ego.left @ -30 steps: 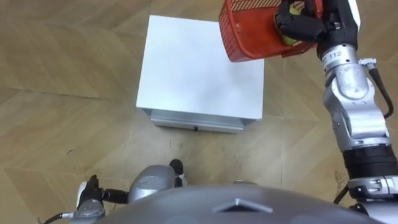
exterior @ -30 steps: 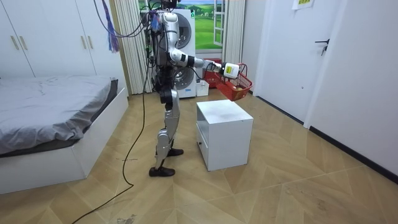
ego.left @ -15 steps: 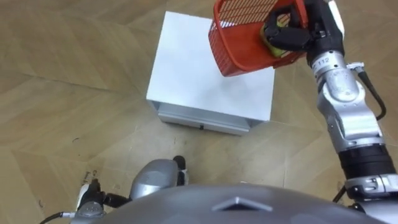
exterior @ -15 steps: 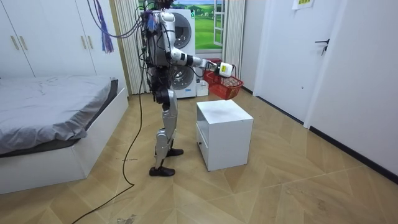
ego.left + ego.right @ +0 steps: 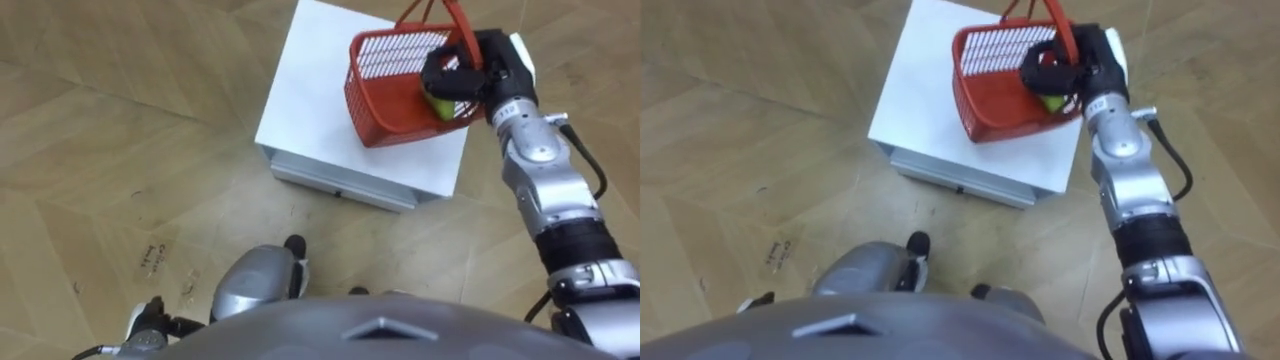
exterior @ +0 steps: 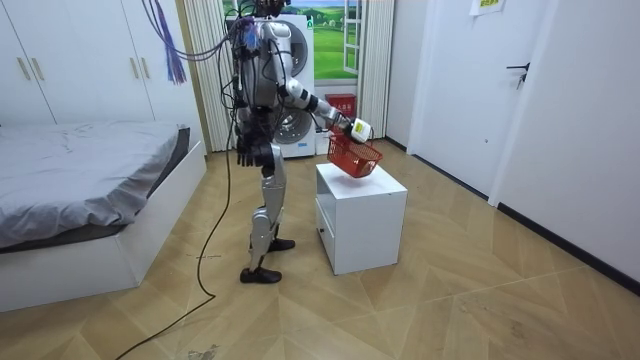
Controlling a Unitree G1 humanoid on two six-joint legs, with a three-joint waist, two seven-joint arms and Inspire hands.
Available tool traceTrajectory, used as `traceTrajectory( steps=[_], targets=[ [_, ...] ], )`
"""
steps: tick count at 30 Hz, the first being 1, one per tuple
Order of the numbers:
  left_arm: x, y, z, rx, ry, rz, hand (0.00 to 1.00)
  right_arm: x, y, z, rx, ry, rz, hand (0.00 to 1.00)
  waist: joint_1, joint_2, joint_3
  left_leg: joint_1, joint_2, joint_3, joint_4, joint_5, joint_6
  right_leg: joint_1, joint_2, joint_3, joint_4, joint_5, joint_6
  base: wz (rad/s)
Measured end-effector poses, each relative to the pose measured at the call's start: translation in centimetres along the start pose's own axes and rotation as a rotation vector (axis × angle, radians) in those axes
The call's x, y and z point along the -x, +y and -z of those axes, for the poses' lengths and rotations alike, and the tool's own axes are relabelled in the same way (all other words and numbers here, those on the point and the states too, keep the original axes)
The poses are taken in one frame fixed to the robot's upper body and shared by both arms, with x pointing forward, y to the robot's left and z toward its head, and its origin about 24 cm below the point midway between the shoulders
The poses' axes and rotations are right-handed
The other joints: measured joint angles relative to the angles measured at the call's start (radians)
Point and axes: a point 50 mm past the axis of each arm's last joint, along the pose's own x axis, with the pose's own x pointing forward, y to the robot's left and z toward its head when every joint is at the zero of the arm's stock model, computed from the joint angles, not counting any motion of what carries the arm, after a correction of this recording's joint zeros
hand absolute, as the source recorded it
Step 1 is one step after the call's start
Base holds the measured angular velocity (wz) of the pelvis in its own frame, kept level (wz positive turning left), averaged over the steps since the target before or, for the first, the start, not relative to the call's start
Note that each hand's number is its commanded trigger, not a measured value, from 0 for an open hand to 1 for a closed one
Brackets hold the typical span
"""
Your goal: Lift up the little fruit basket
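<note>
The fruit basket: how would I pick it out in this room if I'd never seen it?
Find the white cabinet on the wooden floor in front of the robot. Over its top, the robot's right hand holds the fruit basket, tilted. It is bright red with lattice sides and a hoop handle, a yellow-green fruit inside.

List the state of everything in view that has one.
Fruit basket: tilted, held over the white cabinet.
Right robot hand: shut on the basket's handle.
Left robot hand: hanging at the robot's side.
Cabinet drawer: shut.
Room door: shut.
</note>
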Motion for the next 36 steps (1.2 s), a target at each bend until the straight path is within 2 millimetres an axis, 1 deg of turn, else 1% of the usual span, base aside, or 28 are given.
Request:
traceTrajectory(
  steps=[4,5,7,12,15,23,36],
  targets=[
    [-0.1,0.2,-0.4,-0.001,-0.004,0.000,0.00,0.0,0.2,1.0,-0.034,0.046,0.000,0.00,-0.002,0.002,0.0022,-0.026,0.001,-0.012,0.021,-0.004,0.005,-0.015,-0.002,-0.015,0.011,-0.003,0.004,0.09],
    [-0.1,0.1,-0.8,-0.003,-0.011,0.005,0.00,0.0,0.3,1.2,-0.044,0.054,0.002,0.00,0.001,0.004,0.0043,-0.033,0.001,-0.012,0.029,-0.006,0.008,-0.019,-0.003,-0.015,0.012,-0.003,0.004,0.00],
    [-0.2,0.1,-1.3,-0.001,-0.022,0.015,0.00,-0.1,0.6,1.3,-0.050,0.061,0.002,0.00,0.009,0.006,0.0061,-0.051,0.000,-0.008,0.037,-0.006,0.010,-0.035,-0.005,-0.014,0.018,-0.003,0.005,-0.06],
    [-0.2,0.2,-1.8,-0.001,-0.036,0.021,0.00,-0.1,1.8,2.8,-0.033,0.133,-0.029,0.00,0.021,0.008,0.0070,-0.071,0.001,-0.003,0.051,-0.013,0.019,-0.055,-0.008,-0.012,0.030,-0.004,0.006,-0.04],
    [-0.2,0.2,-1.9,0.000,-0.043,0.029,0.00,0.0,2.1,3.2,-0.028,0.149,-0.043,0.00,0.025,0.008,0.0073,-0.075,-0.002,0.000,0.054,-0.015,0.023,-0.064,-0.014,-0.012,0.046,-0.006,0.010,-0.02],
    [-0.2,0.3,-2.0,0.003,-0.053,0.027,0.00,0.1,2.1,3.8,-0.014,0.173,-0.058,0.00,0.027,0.008,0.0073,-0.076,-0.004,-0.008,0.060,-0.017,0.027,-0.063,-0.014,-0.011,0.047,-0.005,0.011,0.00],
    [-0.2,0.3,-2.1,0.004,-0.062,0.023,0.00,0.2,2.1,4.2,-0.027,0.190,-0.054,0.00,0.023,0.008,0.0071,-0.070,-0.002,-0.001,0.066,-0.017,0.026,-0.058,-0.014,-0.012,0.049,-0.005,0.011,0.00]
  ],
)
